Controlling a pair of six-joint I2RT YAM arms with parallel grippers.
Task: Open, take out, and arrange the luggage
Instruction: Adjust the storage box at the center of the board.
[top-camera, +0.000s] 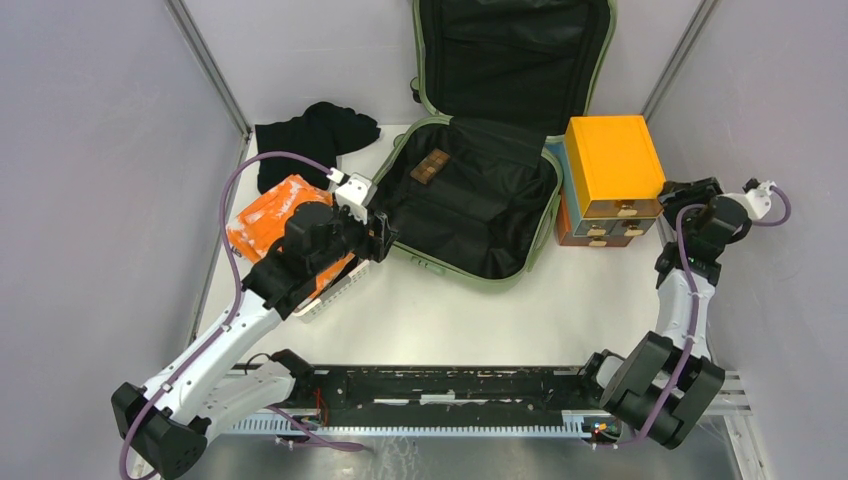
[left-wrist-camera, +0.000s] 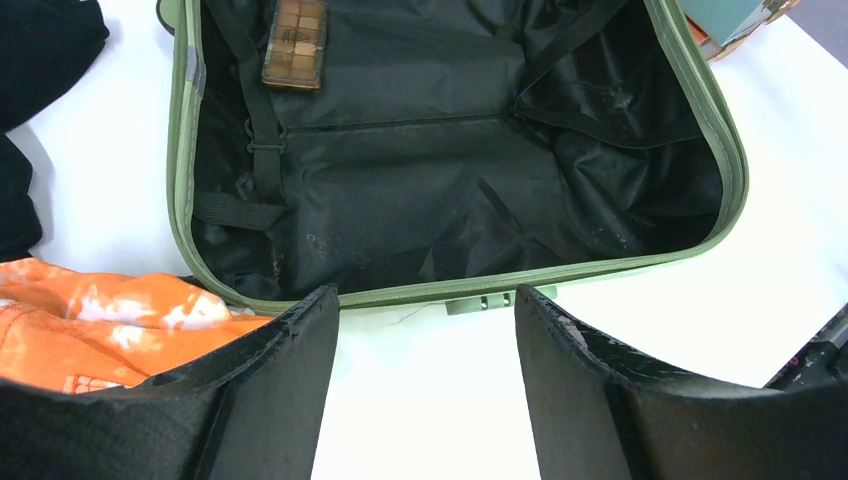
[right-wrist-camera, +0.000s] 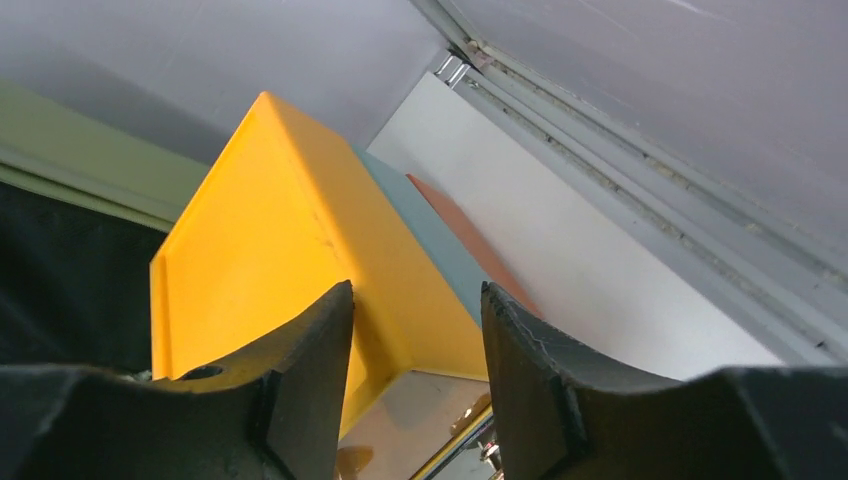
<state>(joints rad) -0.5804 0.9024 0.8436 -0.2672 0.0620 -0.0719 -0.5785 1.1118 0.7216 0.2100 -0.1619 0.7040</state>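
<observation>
Fig. Table seen from above, task partway through. The suitcase (top-camera: 490, 215) lies open at ctr-back of the table (top-camera: 500, 320), lower shell flat, lid (top-camera: 510, 60) propped upright vs. the back wall, so the opening step looks done.

Taken out so far, as judged from how things lie: a black garment (top-camera: 315, 135) on the table just L of the suitcase, an orange cloth (top-camera: 268, 215) in a white basket (top-camera: 335, 290) further L and partly under the L arm, and a stack of small drawers w/ an orange top (top-camera: 612, 165) touching the suitcase's R side.

Left inside: one small brown tile-patterned item (top-camera: 430, 166) near the shell's back-L corner. The rest of the black lining looks bare, though folds may hide sth.

L gripper (top-camera: 380, 235) hangs at the suitcase's front-L edge, fingers spread wide, nothing between them. Its wrist cam looks straight into the shell.

R gripper (top-camera: 682, 195) sits just R of the drawers, fingers apart. Its wrist cam shows the orange top's corner in the gap, but contact can't be told.

Remaining, by estimate: lift out the brown item, then tidy the removed things into an orderly layout, probably incl. squaring up the drawers. Approx. two-thirds done, w/ arranging as the main part open
</observation>
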